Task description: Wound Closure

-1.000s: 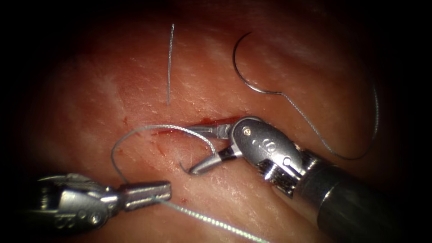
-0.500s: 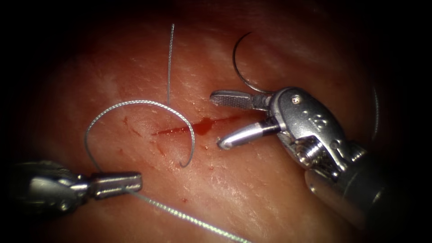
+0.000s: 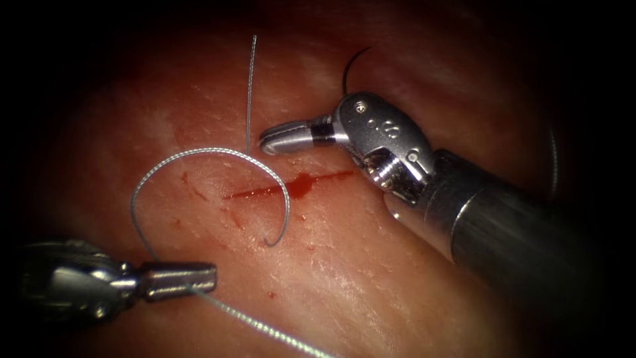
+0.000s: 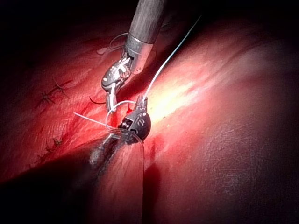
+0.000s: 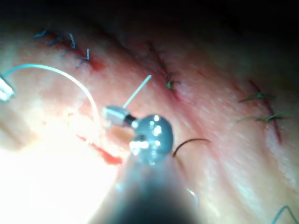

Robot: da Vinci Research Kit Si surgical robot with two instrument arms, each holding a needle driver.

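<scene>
- The tissue (image 3: 371,278) is pale pink pork belly with a glistening, finely lined surface; a short slit-like cut (image 3: 291,187) runs across it, filled with red fluid (image 3: 301,185) that pools in one small blot.
- The left arm's tool (image 3: 179,280), ridged silver metal, lies below and left of the cut, its jaws clenched on the thread (image 3: 199,154).
- From those jaws the braided, silvery thread arches up in a rounded loop, crosses the cut and goes into the tissue just below it; another strand trails away from the jaws toward the lower right.
- The right arm's tool (image 3: 285,138), smooth polished steel on a dark shaft, sits just above the cut with its jaws closed together and gripping nothing.
- The needle (image 3: 351,63), a thin dark curved wire, lies free on the tissue behind the right tool's wrist, not in the tissue, with most of its curve hidden by the tool.
- A straight cut end of thread (image 3: 250,93) lies left of the right tool's tip.
</scene>
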